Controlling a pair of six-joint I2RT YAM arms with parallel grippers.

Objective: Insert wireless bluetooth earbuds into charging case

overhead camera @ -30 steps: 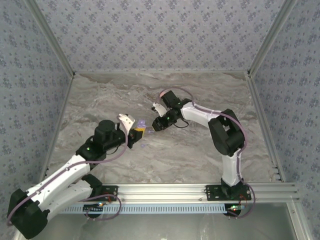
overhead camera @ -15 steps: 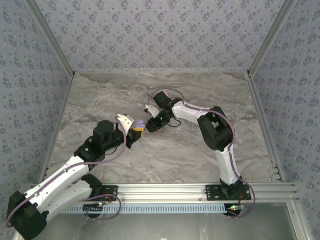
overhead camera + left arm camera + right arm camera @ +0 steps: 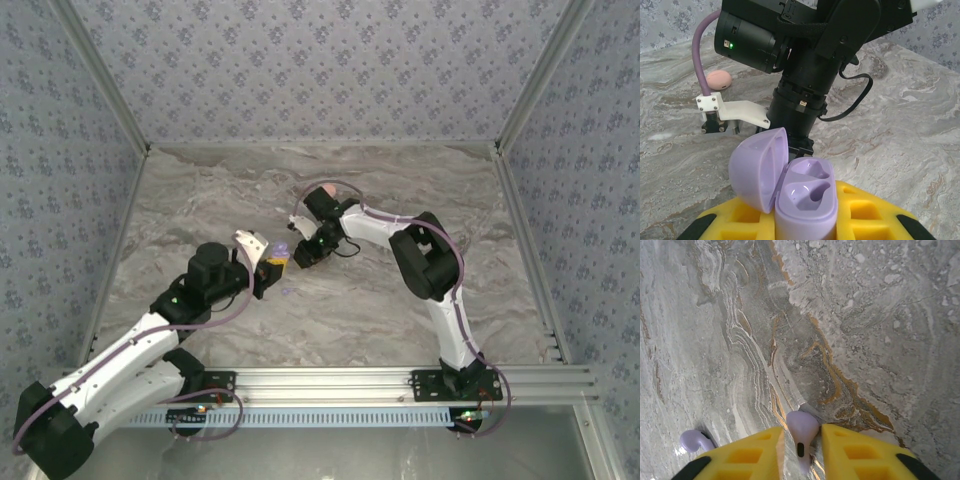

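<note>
My left gripper [image 3: 805, 220] is shut on a lavender charging case [image 3: 807, 200], held upright with its lid [image 3: 757, 167] swung open to the left. Both of its wells are empty. From above, the case [image 3: 281, 249] sits at the left gripper [image 3: 270, 262], and the right gripper [image 3: 303, 257] hangs just to its right, pointing down at the table. In the right wrist view, the yellow fingers [image 3: 745, 455] of my right gripper [image 3: 802, 435] are closing on a lavender earbud [image 3: 801, 422] at the table surface. A second lavender earbud [image 3: 694, 440] lies on the table to its left.
A salmon-pink round disc [image 3: 718, 79] lies on the marble table [image 3: 400, 300] behind the right arm, also visible from above as the pink disc [image 3: 327, 190]. A tiny lavender piece [image 3: 285, 292] lies in front of the grippers. Patterned walls enclose the table.
The right arm has swung left and lowered its gripper close beside the held case. Its jaws widened slightly, then narrowed. The left arm and case barely moved.
</note>
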